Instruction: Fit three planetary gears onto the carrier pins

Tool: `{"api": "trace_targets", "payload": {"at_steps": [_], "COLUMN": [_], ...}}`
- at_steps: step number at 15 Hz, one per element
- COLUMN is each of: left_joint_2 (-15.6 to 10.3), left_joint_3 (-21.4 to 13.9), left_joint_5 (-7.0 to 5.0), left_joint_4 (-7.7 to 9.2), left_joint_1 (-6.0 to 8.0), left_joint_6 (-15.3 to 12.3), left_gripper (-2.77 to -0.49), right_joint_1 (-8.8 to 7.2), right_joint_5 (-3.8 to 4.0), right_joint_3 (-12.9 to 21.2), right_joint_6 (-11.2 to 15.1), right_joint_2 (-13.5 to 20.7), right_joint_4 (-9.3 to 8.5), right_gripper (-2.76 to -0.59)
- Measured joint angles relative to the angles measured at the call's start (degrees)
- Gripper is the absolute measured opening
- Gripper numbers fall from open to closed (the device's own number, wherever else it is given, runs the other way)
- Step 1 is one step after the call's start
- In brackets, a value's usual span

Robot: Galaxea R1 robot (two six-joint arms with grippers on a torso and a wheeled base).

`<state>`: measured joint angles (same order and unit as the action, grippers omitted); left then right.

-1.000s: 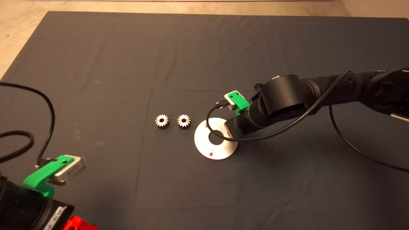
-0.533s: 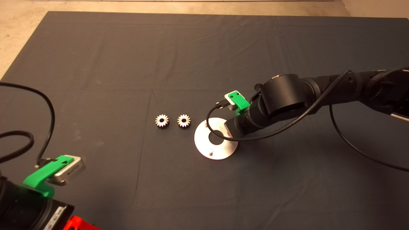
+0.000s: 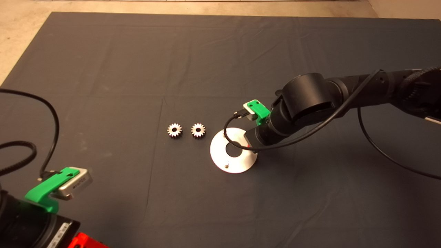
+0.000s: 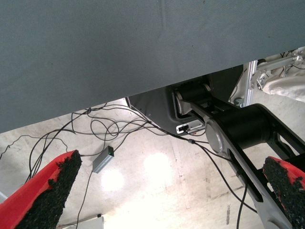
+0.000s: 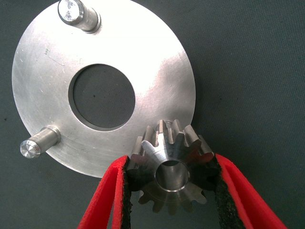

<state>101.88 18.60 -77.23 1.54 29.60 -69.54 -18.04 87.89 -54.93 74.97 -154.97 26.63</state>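
Dark mat (image 3: 137, 69) covers the counter; carrier plate (image 3: 220, 156) lies mid-mat w/ right end effector (image 5: 171, 191) over its edge, clamped on one planetary gear (image 5: 169, 169), two carrier pins (image 5: 78, 15) bare. Other two gears (image 3: 174, 130) sit just beside the plate, side by side; left end effector (image 4: 167, 191) parked at lower left, fingers spread wide.

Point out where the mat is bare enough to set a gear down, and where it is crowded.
Bare mat lies beyond the two loose gears, and between the plate and the parked left claw. Crowded: the plate itself, where the right claw holds a gear over its edge, beside two empty pins.
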Motion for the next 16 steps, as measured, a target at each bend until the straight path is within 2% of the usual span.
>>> {"api": "trace_targets", "payload": {"at_steps": [16], "left_joint_2": [0.0], "left_joint_3": [0.0], "left_joint_5": [-0.02], "left_joint_4": [-0.01], "left_joint_1": [0.00], "left_joint_6": [0.0], "left_gripper": [-0.49], "right_joint_1": [-0.03], "right_joint_5": [0.00], "right_joint_3": [0.0], "right_joint_6": [0.0], "right_joint_2": [0.0], "right_joint_4": [-0.57], "right_gripper": [-2.41]}}
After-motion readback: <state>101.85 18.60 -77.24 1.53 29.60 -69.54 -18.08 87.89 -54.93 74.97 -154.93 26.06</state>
